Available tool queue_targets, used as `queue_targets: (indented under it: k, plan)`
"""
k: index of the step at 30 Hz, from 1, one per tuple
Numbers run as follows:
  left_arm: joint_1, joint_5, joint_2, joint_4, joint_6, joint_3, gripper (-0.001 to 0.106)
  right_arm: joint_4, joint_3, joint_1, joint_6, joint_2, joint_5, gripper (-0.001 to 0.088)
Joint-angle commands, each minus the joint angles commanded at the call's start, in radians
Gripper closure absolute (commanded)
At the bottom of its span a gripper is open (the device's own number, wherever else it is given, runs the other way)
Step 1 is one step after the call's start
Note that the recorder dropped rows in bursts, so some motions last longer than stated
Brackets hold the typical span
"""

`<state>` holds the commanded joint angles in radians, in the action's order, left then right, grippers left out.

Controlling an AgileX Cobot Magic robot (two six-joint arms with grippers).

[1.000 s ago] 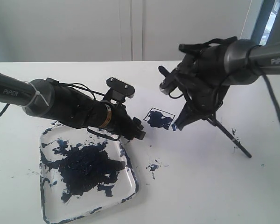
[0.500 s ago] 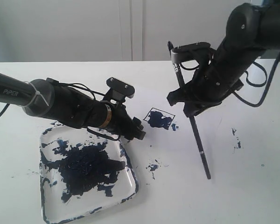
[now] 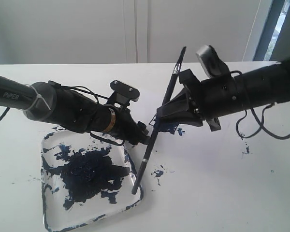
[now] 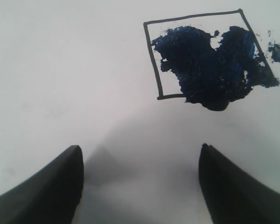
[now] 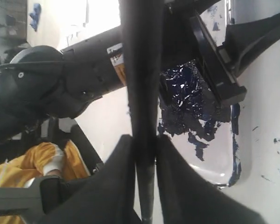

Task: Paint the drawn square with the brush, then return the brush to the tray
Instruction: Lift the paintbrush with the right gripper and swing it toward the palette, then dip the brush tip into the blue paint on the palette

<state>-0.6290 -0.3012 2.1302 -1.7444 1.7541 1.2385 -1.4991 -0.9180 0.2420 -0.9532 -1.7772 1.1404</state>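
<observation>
My right gripper (image 3: 165, 114) is shut on the brush (image 3: 146, 155), gripping its black handle partway along. The brush slants down to the left, and its dark tip hangs at the right rim of the tray (image 3: 106, 213), which holds a big blue-black blotch. In the right wrist view the handle (image 5: 140, 70) runs straight between the closed right gripper (image 5: 143, 140), with the tray (image 5: 214, 154) beyond. The drawn square (image 4: 205, 60) is smeared dark blue inside; in the exterior view the drawn square (image 3: 173, 128) is mostly hidden behind the right gripper. My left gripper (image 4: 140, 149) is open and empty just short of the square.
My left arm (image 3: 72, 111) lies low across the tray's far side, its left gripper (image 3: 144, 138) close to the brush shaft. Blue splatters mark the white table (image 3: 158, 172) beside the tray and at the right (image 3: 245, 145).
The right arm has swung the brush round from the right of the square towards the left, so its tip now points down at the tray's right rim. The left arm has not moved.
</observation>
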Motion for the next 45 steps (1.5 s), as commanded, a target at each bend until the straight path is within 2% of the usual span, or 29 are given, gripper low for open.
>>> queue_targets:
  k: [5,8,21,28,31,37,40,45]
  plan:
    - [0.0,0.006,0.0,0.0,0.0,0.0,0.033,-0.174,0.08,-0.004,-0.129,-0.062,0.077,0.0868]
    - [0.0,0.006,0.0,0.0,0.0,0.0,0.033,-0.245,0.108,-0.004,-0.146,-0.118,0.081,0.0868]
    - [0.0,0.007,0.0,0.0,0.0,0.0,0.033,-0.245,0.12,-0.002,-0.211,-0.279,0.081,0.0868]
    - [0.0,0.007,0.0,0.0,0.0,0.0,0.033,-0.245,0.114,-0.002,-0.227,-0.318,0.081,0.0868]
    - [0.0,0.007,0.0,0.0,0.0,0.0,0.033,-0.245,0.112,-0.002,-0.26,-0.311,0.081,0.0868]
    - [0.0,0.007,0.0,0.0,0.0,0.0,0.033,-0.245,0.076,-0.002,-0.326,-0.208,0.081,0.0868]
    - [0.0,0.007,0.0,0.0,0.0,0.0,0.033,-0.144,0.032,-0.002,-0.271,-0.147,-0.023,0.0868]
    - [0.0,0.007,0.0,0.0,0.0,0.0,0.033,0.157,-0.029,-0.002,-0.086,-0.028,-0.294,0.0868]
